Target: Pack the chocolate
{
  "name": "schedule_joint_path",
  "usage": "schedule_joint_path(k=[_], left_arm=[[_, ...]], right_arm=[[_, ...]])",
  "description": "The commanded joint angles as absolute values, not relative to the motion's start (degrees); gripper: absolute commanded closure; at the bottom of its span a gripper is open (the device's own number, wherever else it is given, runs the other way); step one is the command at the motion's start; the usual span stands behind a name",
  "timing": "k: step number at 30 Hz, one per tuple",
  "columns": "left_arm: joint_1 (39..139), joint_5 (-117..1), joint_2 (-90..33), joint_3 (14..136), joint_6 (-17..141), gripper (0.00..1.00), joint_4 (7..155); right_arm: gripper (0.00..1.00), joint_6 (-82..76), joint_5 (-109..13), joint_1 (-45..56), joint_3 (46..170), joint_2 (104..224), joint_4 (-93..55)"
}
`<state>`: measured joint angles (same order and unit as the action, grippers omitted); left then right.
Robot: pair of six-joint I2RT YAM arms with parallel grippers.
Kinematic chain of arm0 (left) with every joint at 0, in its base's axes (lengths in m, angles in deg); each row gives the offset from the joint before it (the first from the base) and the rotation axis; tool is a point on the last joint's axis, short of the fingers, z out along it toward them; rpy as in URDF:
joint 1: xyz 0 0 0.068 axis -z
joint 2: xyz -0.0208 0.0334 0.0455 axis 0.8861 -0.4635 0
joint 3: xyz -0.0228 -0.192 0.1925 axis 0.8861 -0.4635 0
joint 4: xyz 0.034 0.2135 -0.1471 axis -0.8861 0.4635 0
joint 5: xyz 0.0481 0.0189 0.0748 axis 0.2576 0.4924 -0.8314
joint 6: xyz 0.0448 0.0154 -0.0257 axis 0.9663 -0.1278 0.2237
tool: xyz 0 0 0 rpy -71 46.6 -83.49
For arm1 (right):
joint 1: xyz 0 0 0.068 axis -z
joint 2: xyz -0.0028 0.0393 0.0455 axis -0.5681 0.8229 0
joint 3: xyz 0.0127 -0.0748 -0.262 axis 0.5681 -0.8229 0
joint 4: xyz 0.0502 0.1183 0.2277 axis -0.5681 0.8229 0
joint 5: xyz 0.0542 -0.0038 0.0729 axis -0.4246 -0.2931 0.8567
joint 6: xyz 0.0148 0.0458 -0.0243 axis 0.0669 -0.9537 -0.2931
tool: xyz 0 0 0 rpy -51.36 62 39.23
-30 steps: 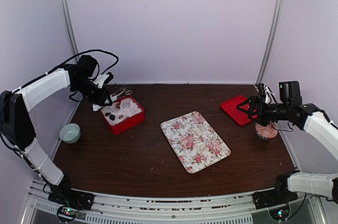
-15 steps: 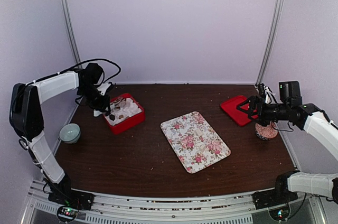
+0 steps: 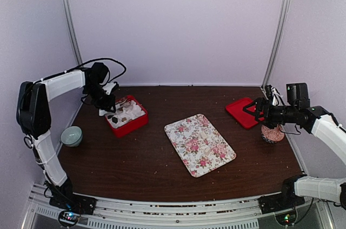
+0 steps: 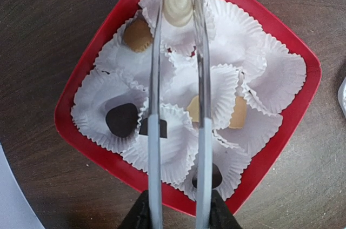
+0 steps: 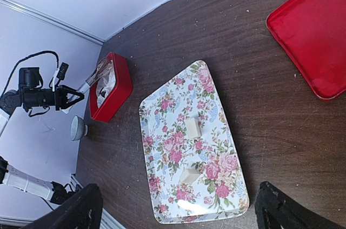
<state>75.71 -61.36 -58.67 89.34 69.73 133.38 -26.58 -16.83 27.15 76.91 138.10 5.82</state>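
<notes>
A pale chocolate (image 4: 177, 5) is being released by tongs (image 4: 154, 105) clamped in the left gripper (image 4: 177, 215), down in the red box (image 4: 94, 150) (table's (image 4: 43, 34) far-left corner), in a paper cup (image 4: 178, 32); the right gripper (image 5: 181, 210) is spread wide, empty.

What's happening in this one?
The left hand holds metal tongs over the red box of paper cups, with a cream chocolate released from the tips into a far cup. Several cups already hold chocolates. Two pale pieces lie on the floral tray. The right hand is open beside the red lid, holding nothing.
</notes>
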Motion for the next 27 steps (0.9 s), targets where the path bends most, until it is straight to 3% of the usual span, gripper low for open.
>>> schedule_joint_path(k=[1,9,27], left_arm=[[75.21,-60.0,-59.44,92.1,70.13,0.69,132.64],[75.18,-59.63,-58.3,91.77,70.0,0.61,133.0],[78.25,-52.86,-45.67,87.74,70.71,0.62,129.09]], right_arm=[[0.0,-27.09,-18.03,27.59,77.18,137.08,5.62],[0.0,-27.39,-17.86,27.59,77.57,137.88,4.7],[0.0,-28.37,-16.38,27.59,77.45,140.64,0.74]])
